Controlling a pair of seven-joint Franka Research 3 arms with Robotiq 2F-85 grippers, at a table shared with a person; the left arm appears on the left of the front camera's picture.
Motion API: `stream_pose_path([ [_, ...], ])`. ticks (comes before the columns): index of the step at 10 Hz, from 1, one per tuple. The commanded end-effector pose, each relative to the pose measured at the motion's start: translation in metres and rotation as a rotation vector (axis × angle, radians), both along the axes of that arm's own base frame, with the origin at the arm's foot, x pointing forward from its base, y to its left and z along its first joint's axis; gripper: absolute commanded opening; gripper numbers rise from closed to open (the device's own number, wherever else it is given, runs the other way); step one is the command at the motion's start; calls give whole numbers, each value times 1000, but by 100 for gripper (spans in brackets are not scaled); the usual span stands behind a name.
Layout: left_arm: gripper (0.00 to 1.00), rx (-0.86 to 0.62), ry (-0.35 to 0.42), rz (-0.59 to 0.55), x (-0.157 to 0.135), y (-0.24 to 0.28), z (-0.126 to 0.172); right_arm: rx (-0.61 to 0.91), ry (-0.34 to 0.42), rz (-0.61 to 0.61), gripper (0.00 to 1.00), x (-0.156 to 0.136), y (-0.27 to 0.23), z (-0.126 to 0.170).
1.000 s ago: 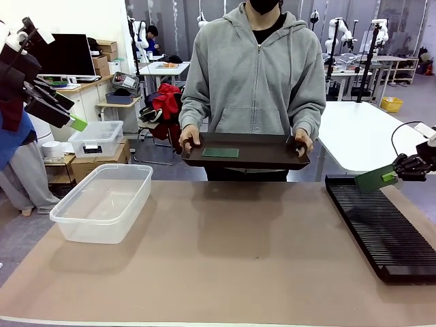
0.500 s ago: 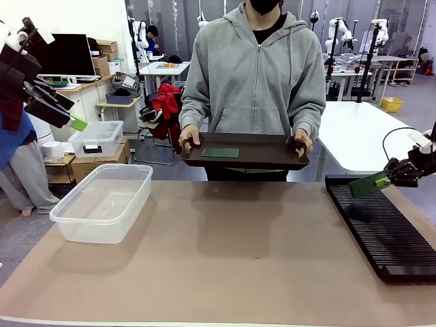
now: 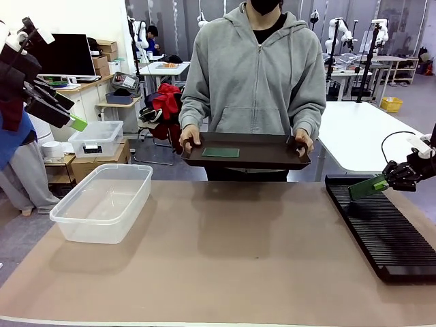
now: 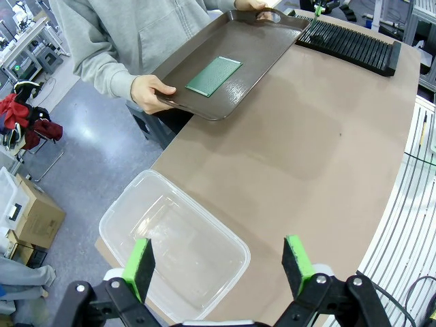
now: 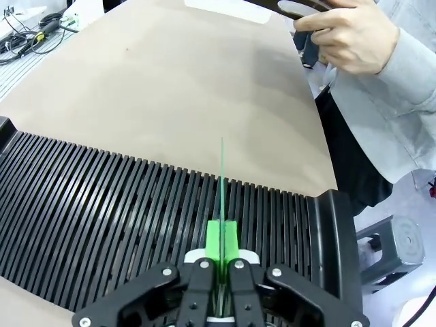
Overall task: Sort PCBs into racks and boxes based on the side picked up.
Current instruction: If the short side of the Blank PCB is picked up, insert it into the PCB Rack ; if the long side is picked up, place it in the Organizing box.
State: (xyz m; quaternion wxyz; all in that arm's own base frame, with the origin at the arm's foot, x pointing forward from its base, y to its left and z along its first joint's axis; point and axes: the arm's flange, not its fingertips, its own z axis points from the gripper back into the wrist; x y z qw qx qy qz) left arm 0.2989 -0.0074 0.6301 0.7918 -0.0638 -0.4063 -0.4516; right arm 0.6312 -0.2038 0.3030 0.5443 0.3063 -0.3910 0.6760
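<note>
Right gripper (image 3: pixel 388 181) pinches one PCB (image 3: pixel 366 186) edge-on above the rack (image 3: pixel 385 235) at 4 o'clock, seemingly not yet slotted. Left gripper (image 4: pixel 219 262) gapes over the empty box (image 3: pixel 95 226) at 9; second PCB (image 3: pixel 221 152) waits on the tray (image 3: pixel 272 158) at 12.

A green PCB (image 5: pixel 222 178), seen edge-on, is clamped in the right tool (image 5: pixel 222 237) above the slotted black rack (image 5: pixel 102 204).

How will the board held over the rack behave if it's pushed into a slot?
Probably stiff: the board juts straight from the right end effector with no sag. Likely light, held by one edge alone. Being so thin, it may tip sideways unless a slot of the rack catches it.
</note>
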Motion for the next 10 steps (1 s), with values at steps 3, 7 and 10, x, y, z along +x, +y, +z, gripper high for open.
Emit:
stream_pose_path([
  [3,100,3,9,-3,0,1,-2,8,-16,12,2,-8,7,-12],
  [7,100,3,9,-3,0,1,-2,71,-23,26,2,-12,8,-8],
  [10,100,3,9,-3,0,1,-2,69,-17,41,2,-14,11,-7],
])
